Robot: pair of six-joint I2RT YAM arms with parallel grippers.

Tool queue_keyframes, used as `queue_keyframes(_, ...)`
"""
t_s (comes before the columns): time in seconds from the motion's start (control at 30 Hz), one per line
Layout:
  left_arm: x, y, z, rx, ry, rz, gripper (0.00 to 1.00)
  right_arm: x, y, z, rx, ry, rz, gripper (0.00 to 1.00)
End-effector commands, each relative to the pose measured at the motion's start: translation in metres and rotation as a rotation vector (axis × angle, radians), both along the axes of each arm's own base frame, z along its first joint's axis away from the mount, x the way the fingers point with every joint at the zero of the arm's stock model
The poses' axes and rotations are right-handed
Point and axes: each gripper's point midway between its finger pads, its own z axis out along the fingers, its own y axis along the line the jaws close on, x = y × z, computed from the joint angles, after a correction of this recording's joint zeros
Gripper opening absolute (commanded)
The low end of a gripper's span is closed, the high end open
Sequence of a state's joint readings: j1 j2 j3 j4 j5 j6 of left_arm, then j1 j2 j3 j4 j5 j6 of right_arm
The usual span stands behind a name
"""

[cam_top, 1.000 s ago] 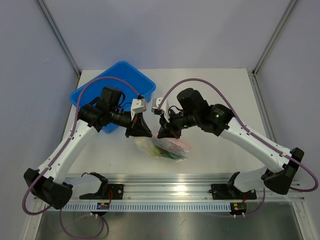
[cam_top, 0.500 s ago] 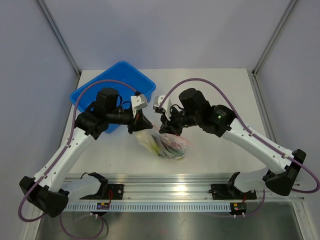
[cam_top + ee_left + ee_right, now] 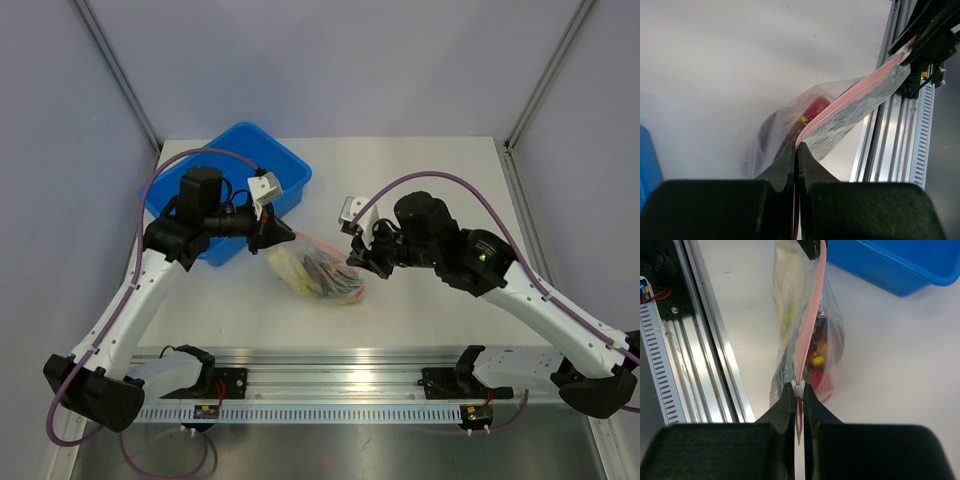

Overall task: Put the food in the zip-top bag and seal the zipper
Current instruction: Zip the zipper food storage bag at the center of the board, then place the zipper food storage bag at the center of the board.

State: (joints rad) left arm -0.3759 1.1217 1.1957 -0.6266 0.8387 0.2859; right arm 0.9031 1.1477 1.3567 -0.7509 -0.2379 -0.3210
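Observation:
The zip-top bag [image 3: 322, 272] hangs stretched between my two grippers above the table, with the food [image 3: 335, 283] bunched at its bottom. My left gripper [image 3: 272, 233] is shut on the left end of the pink zipper [image 3: 318, 243]. My right gripper [image 3: 358, 258] is shut on the zipper's right end. In the left wrist view the zipper [image 3: 850, 95] runs from my left gripper [image 3: 796, 148] up to the right gripper [image 3: 916, 44], with a red fruit [image 3: 813, 107] inside the bag [image 3: 837, 122]. In the right wrist view my right gripper [image 3: 798, 388] pinches the zipper [image 3: 811, 315] at its white slider [image 3: 798, 387], above red food [image 3: 823, 377] and a pale stalk [image 3: 786, 282].
A blue bin [image 3: 228, 180] stands at the back left, just behind the left gripper, and shows again as the blue bin [image 3: 890, 262] in the right wrist view. The aluminium rail [image 3: 340, 385] runs along the table's near edge below the bag.
The grippers have drawn apart: the right one moved right along the zipper, the left one moved back toward the bin. The bag went from hanging slack to stretched taut.

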Motion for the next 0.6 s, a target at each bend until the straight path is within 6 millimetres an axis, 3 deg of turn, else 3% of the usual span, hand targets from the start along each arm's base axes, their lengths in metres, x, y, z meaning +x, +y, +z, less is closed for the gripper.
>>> queue_keyframes(0.0, 0.03, 0.015, 0.02, 0.009, -0.123, 0.094, 0.0, -0.01, -0.034, -0.009, -0.057, 0.005, -0.081, 0.0)
queue_keyframes(0.27, 0.028, 0.013, 0.022, -0.009, -0.114, 0.075, 0.0, -0.013, -0.057, -0.021, -0.074, 0.013, -0.171, 0.0)
queue_keyframes(0.43, 0.028, 0.011, 0.026, -0.025, -0.108, 0.065, 0.0, -0.014, -0.059, -0.023, -0.062, 0.021, -0.189, 0.0)
queue_keyframes(0.53, 0.028, 0.004, 0.036, -0.072, -0.098, 0.045, 0.0, -0.004, -0.058, -0.016, -0.039, -0.019, -0.226, 0.0)
queue_keyframes(0.57, 0.029, 0.001, 0.04, -0.092, -0.093, 0.036, 0.0, 0.011, -0.062, -0.009, -0.032, -0.072, -0.296, 0.0)
